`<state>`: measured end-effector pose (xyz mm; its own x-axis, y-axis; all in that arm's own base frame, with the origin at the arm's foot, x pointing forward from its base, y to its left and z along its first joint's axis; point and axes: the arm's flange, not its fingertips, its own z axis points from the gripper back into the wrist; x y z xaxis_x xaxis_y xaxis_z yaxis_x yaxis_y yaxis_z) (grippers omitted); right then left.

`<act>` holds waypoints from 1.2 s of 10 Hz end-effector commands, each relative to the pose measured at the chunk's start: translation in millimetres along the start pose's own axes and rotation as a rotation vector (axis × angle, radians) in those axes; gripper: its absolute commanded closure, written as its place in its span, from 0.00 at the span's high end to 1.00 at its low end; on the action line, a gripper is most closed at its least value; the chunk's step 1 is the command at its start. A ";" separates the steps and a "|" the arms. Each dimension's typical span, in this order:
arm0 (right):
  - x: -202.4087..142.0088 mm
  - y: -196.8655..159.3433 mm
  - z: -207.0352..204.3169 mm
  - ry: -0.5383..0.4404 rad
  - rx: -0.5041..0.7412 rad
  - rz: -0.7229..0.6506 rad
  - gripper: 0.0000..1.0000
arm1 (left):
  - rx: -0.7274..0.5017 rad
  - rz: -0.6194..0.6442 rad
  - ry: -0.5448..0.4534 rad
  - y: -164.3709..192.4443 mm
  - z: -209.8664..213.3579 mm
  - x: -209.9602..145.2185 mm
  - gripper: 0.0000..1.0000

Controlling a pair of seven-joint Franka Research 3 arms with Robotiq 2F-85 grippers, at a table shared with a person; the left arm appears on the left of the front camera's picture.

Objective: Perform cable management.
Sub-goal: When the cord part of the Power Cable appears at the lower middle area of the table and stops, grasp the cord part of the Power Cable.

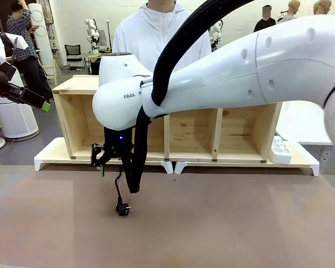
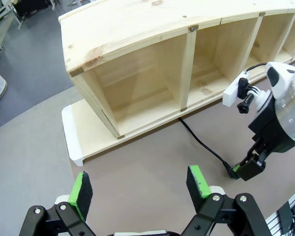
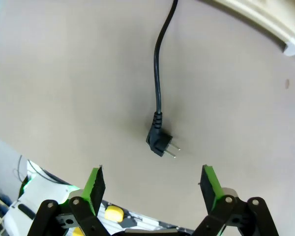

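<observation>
The cable [image 1: 118, 192] is a thin black cord running from under the wooden shelf across the brown table to its two-pin plug [image 1: 123, 210]. In the right wrist view the plug [image 3: 160, 141] lies flat on the table, beyond and between the green pads. My right gripper [image 3: 152, 184] is open above it and holds nothing; from the front the right gripper [image 1: 102, 159] hangs just in front of the shelf. In the left wrist view the cable [image 2: 201, 145] ends beside the right gripper [image 2: 248, 168]. My left gripper [image 2: 138, 186] is open and empty, raised at the far left [image 1: 44, 105].
A wooden shelf [image 1: 184, 134] with several open compartments stands on a white-edged board across the table. A white power strip [image 1: 279, 149] lies at its right end. A person in a white hoodie [image 1: 156, 33] stands behind the shelf. My right arm's thick black hose [image 1: 135, 167] hangs near the cable.
</observation>
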<state>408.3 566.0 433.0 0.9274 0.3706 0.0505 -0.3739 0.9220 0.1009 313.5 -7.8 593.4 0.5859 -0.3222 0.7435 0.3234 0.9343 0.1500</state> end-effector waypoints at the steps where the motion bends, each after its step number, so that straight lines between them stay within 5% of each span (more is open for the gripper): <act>1: 15.2 8.9 -1.8 0.030 0.002 -0.006 1.00 | 0.004 0.008 -0.009 0.8 -1.6 1.2 1.00; 12: 12.6 7.5 -28.7 0.051 -0.015 0.002 1.00 | 0.004 0.008 -0.009 0.8 -1.6 1.2 1.00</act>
<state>416.8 581.5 406.5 0.9245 0.3811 -0.0050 -0.3789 0.9206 0.0945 313.5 -7.8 593.4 0.5859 -0.3222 0.7436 0.3234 0.9343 0.1500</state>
